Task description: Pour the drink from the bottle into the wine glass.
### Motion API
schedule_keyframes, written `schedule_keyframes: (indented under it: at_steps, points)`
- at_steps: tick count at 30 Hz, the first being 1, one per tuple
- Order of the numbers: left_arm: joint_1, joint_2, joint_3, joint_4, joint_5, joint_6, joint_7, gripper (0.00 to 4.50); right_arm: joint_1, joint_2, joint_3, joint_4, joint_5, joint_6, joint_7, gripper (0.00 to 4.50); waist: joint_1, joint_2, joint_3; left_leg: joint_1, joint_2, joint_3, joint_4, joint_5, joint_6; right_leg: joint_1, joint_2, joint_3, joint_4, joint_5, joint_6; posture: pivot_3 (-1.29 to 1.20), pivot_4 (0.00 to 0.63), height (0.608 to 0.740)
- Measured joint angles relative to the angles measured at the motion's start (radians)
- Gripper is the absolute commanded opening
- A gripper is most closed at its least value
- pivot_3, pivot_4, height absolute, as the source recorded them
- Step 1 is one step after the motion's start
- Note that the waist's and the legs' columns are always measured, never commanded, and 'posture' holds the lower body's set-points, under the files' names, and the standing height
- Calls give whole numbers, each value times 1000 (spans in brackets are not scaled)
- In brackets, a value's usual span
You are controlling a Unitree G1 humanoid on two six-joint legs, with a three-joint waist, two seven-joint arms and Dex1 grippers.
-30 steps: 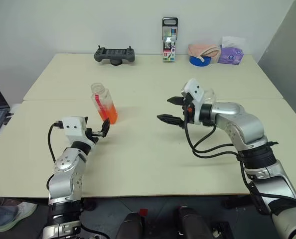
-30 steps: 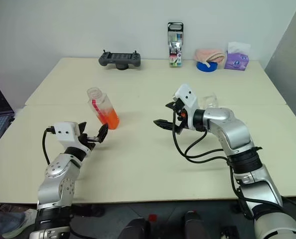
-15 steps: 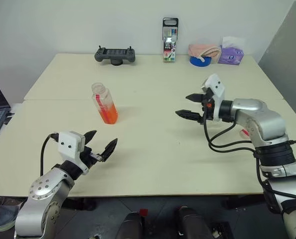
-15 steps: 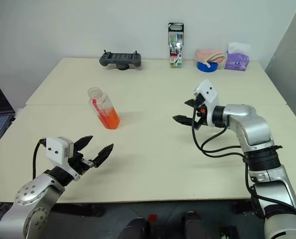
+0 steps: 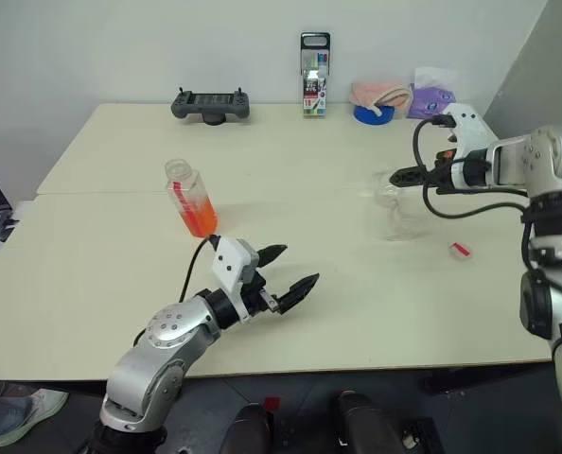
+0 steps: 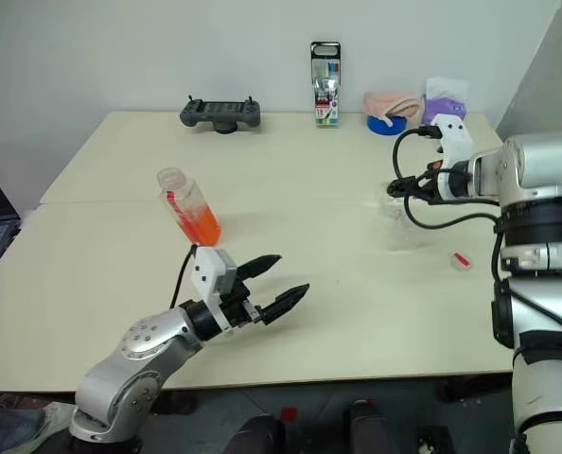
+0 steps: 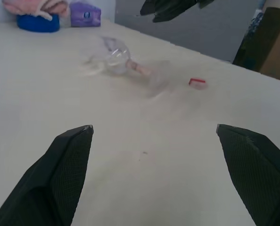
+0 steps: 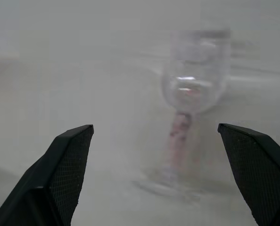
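White wall backs a pale tabletop [image 5: 290, 170] carrying one bottle [image 5: 190, 198] of orange drink [image 5: 201, 217] at left and one wine glass [image 5: 392, 208] at right, the bottle upright, the glass on its side, well apart. Left claw [image 5: 289, 270] hovers near the front edge, fingers spread wide, holding nothing. Right claw [image 5: 401, 177] hangs just beside the glass, released and empty. One red cap [image 5: 460, 250] lies near the glass.

Bottle [image 5: 192, 198] stands on the bench [image 5: 120, 274], left of middle. Wine glass [image 5: 390, 210] lies on its side on the right, w/ a small cap [image 5: 460, 250] just right of it. At the back edge, left to right: game controller [image 5: 210, 103], marker pack [image 5: 314, 88], tape roll [image 5: 373, 114] w/ a cloth [image 5: 377, 94] on it, tissue pack [image 5: 430, 101]. Left gripper [image 5: 289, 272] is near the front, middle. Right gripper [image 5: 409, 176] is above the glass.
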Motion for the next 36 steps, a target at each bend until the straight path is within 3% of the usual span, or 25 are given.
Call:
schedule_keyframes:
  at_steps: [7,18,21,31,36]
  points:
    - [-33,-17,-17,37,12,-21,-26,4471,-95,86,80,319,-71,-71,48,4500,-2,0,0,0,0,0,0,0,1,0,0,0,1,0,0,0,150,740]
    - [-43,-41,-27,55,44,-42,-31,4471,-158,191,33,659,-190,-404,-48,4500,-5,0,0,0,0,1,0,0,1,0,0,0,1,0,0,0,150,740]
    - [-38,-42,-26,55,50,-42,-21,4500,-149,207,13,687,-212,-463,-82,3885,-7,0,0,0,0,1,0,0,1,0,0,1,1,0,0,0,150,740]
    - [-21,-34,-6,51,57,-42,2,4500,-118,256,-41,714,-247,-536,-166,313,-10,0,0,0,0,1,1,0,1,0,0,1,1,0,0,0,150,740]
    - [-22,-17,-4,51,58,-41,5,4500,-118,262,-59,714,-258,-538,-171,164,-13,0,0,1,0,0,1,0,1,1,0,1,1,0,0,0,150,740]
